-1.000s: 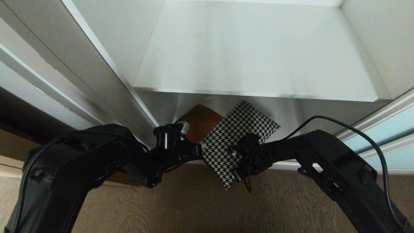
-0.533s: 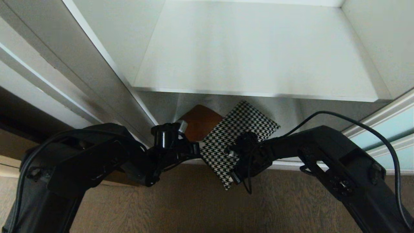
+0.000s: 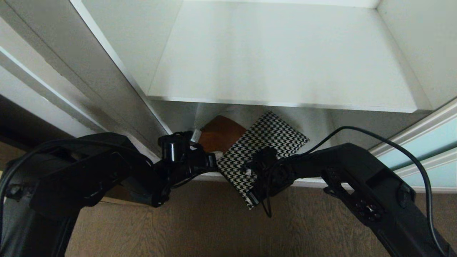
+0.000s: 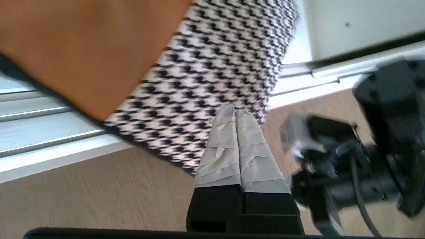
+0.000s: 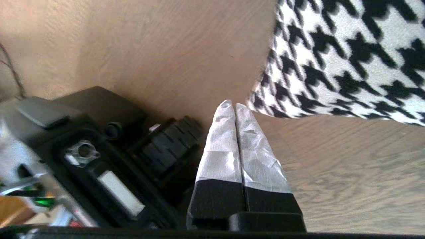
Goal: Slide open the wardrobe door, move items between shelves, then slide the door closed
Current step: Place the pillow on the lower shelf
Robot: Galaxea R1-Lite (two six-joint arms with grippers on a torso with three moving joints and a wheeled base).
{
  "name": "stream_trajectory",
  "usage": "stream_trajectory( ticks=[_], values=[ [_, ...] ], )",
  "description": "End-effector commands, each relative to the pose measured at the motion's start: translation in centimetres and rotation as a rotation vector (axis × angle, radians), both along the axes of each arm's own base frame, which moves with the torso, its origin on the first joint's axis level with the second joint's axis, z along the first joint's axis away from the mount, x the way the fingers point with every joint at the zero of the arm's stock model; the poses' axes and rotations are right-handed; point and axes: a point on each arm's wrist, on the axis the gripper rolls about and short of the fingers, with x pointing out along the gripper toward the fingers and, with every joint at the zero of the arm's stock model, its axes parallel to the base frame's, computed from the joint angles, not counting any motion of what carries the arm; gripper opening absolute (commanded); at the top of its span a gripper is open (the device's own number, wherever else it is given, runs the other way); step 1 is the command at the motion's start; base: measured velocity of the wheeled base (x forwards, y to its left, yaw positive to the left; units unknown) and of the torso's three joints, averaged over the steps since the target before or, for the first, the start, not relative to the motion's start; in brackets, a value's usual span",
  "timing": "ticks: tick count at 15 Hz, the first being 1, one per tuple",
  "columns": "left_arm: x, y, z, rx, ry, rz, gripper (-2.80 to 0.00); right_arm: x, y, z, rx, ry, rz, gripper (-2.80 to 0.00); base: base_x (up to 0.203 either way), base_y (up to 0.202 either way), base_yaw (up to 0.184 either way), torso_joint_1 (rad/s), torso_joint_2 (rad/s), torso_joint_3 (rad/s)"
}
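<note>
The patchwork cushion (image 3: 266, 141) lies on the bottom shelf (image 3: 314, 182), its brown patch (image 3: 219, 135) to the left. Its houndstooth corner juts out over the wood floor. The bare white upper shelf (image 3: 282, 60) hides the cushion's back part. My left gripper (image 4: 234, 109) is shut and empty, its taped tips in front of the houndstooth patch (image 4: 212, 66); contact cannot be told. My right gripper (image 5: 231, 105) is shut and empty, just beside the jutting corner (image 5: 335, 56) above the floor. The sliding wardrobe door (image 3: 426, 142) stands pushed to the right.
Wood floor (image 3: 200, 228) runs in front of the wardrobe. The door track rails (image 4: 46, 132) lie along the bottom shelf's front edge. A grey upright panel (image 3: 82, 67) bounds the opening on the left. Both black arms (image 3: 360, 185) converge close together at the cushion's front.
Both wrists have slid a little to the left along the cushion's front. The cushion has hardly shifted. Both grippers stayed shut.
</note>
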Motion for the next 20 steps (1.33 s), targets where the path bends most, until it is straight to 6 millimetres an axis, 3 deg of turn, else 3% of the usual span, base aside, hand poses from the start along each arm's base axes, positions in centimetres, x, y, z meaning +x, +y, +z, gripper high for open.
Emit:
stream_trajectory(
  ticks=[1, 6, 13, 17, 20],
  values=[
    [0.0, 0.1, 0.3, -0.006, -0.009, -0.001, -2.80, -0.1, 0.1, -0.7, -0.020, -0.006, 0.034, -2.80, 0.000, 0.000, 0.000, 0.000, 0.00, 0.000],
    [0.4, 0.1, -0.4, -0.003, 0.001, 0.003, -2.80, -0.2, 1.1, -2.6, -0.229, -0.154, 0.049, -2.80, 0.000, 0.000, 0.000, 0.000, 0.00, 0.000],
    [0.8, 0.2, -1.0, 0.000, 0.006, 0.010, -2.80, -0.2, 1.1, -2.9, -0.279, -0.171, 0.048, -2.80, 0.000, 0.000, 0.000, 0.000, 0.00, 0.000],
    [1.3, 0.0, -1.7, 0.003, 0.016, 0.013, -2.80, 0.5, 0.1, -3.0, -0.319, -0.201, 0.047, -2.80, 0.000, 0.000, 0.000, 0.000, 0.00, 0.000],
    [1.3, 0.0, -1.8, 0.012, 0.040, 0.012, -2.80, 1.1, -1.7, -1.2, -0.219, -0.158, 0.015, -2.80, 0.000, 0.000, 0.000, 0.000, 0.00, 0.000]
  ],
)
